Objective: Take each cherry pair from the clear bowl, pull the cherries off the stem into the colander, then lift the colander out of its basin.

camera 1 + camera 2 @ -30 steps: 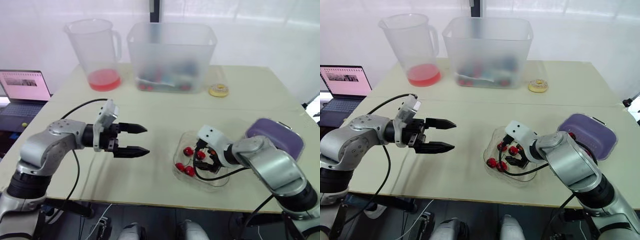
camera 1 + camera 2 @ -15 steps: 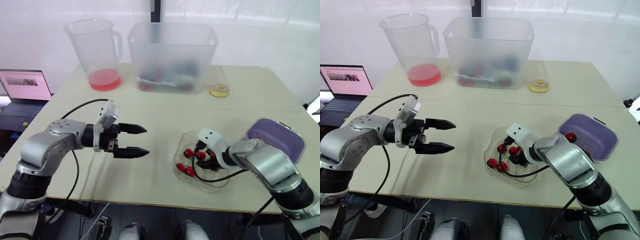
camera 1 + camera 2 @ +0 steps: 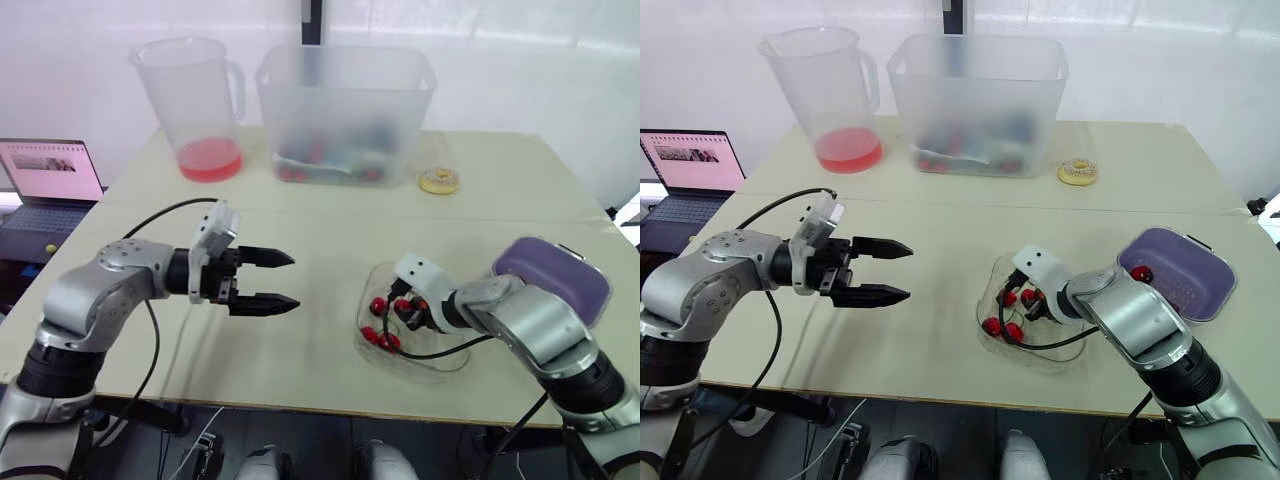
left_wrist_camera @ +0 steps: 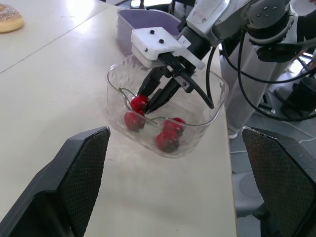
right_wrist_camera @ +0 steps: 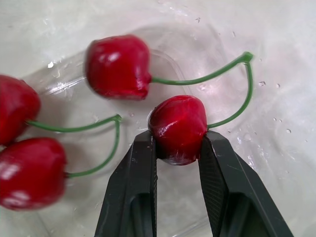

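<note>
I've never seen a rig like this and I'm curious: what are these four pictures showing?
This is a two-armed robot at a table. Two pictures come from cameras in its head, two from cameras on its wrists. On the table are a clear bowl of cherries, a purple colander, a jug, a big tub and a doughnut. A laptop sits beside the table. The right gripper pinches one cherry in the bowl. The left gripper hovers open and empty.
</note>
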{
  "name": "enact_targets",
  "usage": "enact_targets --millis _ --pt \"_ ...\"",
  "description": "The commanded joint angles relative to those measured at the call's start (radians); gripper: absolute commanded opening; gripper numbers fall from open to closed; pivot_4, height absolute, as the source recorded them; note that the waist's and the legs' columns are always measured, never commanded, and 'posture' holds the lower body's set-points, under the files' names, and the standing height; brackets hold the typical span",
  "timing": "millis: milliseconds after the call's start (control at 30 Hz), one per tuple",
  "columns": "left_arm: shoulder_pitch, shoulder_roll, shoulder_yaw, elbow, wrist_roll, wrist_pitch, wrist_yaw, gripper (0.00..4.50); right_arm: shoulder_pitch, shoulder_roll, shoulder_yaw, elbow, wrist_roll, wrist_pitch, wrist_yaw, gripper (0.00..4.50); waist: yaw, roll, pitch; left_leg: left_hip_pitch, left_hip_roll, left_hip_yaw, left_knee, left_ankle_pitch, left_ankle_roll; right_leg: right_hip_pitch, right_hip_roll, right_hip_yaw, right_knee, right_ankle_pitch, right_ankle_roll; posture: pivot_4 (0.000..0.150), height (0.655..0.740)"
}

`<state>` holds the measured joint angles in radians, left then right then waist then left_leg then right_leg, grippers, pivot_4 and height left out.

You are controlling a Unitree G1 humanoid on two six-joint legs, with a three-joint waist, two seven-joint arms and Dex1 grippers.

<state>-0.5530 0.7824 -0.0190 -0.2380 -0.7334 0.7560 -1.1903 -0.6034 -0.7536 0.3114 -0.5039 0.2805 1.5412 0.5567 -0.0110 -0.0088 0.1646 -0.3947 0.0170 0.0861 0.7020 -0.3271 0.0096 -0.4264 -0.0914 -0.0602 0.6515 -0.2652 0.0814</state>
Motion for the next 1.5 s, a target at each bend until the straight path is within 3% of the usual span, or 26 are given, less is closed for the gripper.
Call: enact_targets --millis 33,200,400,500,567,667,900,1200,1300,1433,1500 --pt "-0.017 0.000 0.016 -0.015 0.001 -0.018 -0.002 4.50 -0.037 -0.044 -0.001 -0.044 0.028 0.003 0.012 0.80 0.000 0.000 0.000 0.000 0.000 0.000 0.000 0.000 0.000 0.000 0.000 0.000 0.000 0.000 0.000 0.150 0.7078" --pt "-0.036 -0.021 0.039 0.007 -0.019 0.005 0.025 4.50 -0.091 -0.208 0.038 -0.154 0.088 -0.107 0.133 0.80 0.000 0.000 0.000 0.000 0.000 -0.001 0.000 0.000 0.000 0.000 0.000 0.000 0.000 0.000 0.000 0.150 0.7078" --pt "-0.107 -0.091 0.062 0.058 -0.052 0.099 0.152 4.50 -0.060 -0.467 -0.004 -0.277 0.026 -0.556 0.349 0.80 0.000 -0.001 0.001 0.000 0.000 -0.001 0.000 0.000 0.001 0.000 0.000 0.000 -0.001 0.000 0.001 0.150 0.7078" --pt "-0.161 -0.146 0.110 0.091 -0.124 0.177 0.223 4.50 -0.029 -0.516 -0.062 -0.273 -0.023 -0.744 0.387 0.80 0.000 -0.002 0.001 0.000 0.000 -0.001 0.000 0.000 0.001 0.000 0.000 0.001 -0.001 -0.001 0.001 0.150 0.7078" --pt "-0.190 -0.185 0.139 0.097 -0.142 0.182 0.276 4.50 -0.033 -0.496 -0.081 -0.221 -0.092 -0.854 0.354 0.80 -0.002 -0.002 0.001 0.000 0.000 -0.001 0.001 0.000 0.000 0.000 0.000 0.001 0.000 -0.001 0.001 0.150 0.7078" --pt "-0.291 -0.300 0.227 0.193 -0.192 0.218 0.468 4.50 -0.073 -0.437 -0.071 -0.112 -0.250 -1.064 0.269 0.80 0.000 -0.002 0.001 0.000 0.000 -0.001 0.002 0.000 0.000 0.001 -0.003 0.001 0.001 -0.001 0.001 0.150 0.7078" --pt "-0.402 -0.379 0.241 0.256 -0.216 0.271 0.574 4.50 -0.202 -0.237 0.037 0.053 -0.572 -1.315 0.153 0.80 -0.002 -0.002 0.001 0.001 0.000 0.000 0.000 0.000 -0.001 0.000 -0.002 0.000 0.001 -0.001 0.002 0.150 0.7078" --pt "-0.348 -0.450 0.166 0.123 -0.173 0.192 0.577 4.50 -0.192 -0.111 0.017 0.071 -0.639 -1.266 0.222 0.80 -0.001 -0.002 0.001 0.001 0.000 0.000 0.002 0.001 -0.001 0.001 -0.001 -0.001 0.001 -0.001 0.002 0.150 0.7078" --pt "-0.327 -0.510 0.197 0.105 -0.220 0.177 0.611 4.50 -0.194 -0.080 0.002 0.068 -0.622 -1.218 0.252 0.80 -0.001 -0.002 0.001 0.001 0.000 0.000 0.002 0.001 -0.001 0.001 -0.001 -0.001 0.001 -0.001 0.002 0.150 0.7078" --pt "-0.300 -0.521 0.147 0.099 -0.132 0.106 0.616 4.50 -0.208 -0.035 -0.016 0.064 -0.605 -1.146 0.289 0.80 -0.001 -0.002 0.001 0.001 0.000 0.000 0.002 0.001 -0.001 0.002 0.000 -0.001 0.002 -0.001 0.002 0.150 0.7078" --pt "-0.286 -0.526 0.118 0.098 -0.096 0.079 0.616 3.93 -0.214 -0.022 -0.023 0.059 -0.602 -1.119 0.301 0.77 -0.001 -0.002 0.001 0.001 0.000 0.000 0.002 0.001 -0.001 0.002 0.000 -0.001 0.001 -0.001 0.002 0.150 0.7078"
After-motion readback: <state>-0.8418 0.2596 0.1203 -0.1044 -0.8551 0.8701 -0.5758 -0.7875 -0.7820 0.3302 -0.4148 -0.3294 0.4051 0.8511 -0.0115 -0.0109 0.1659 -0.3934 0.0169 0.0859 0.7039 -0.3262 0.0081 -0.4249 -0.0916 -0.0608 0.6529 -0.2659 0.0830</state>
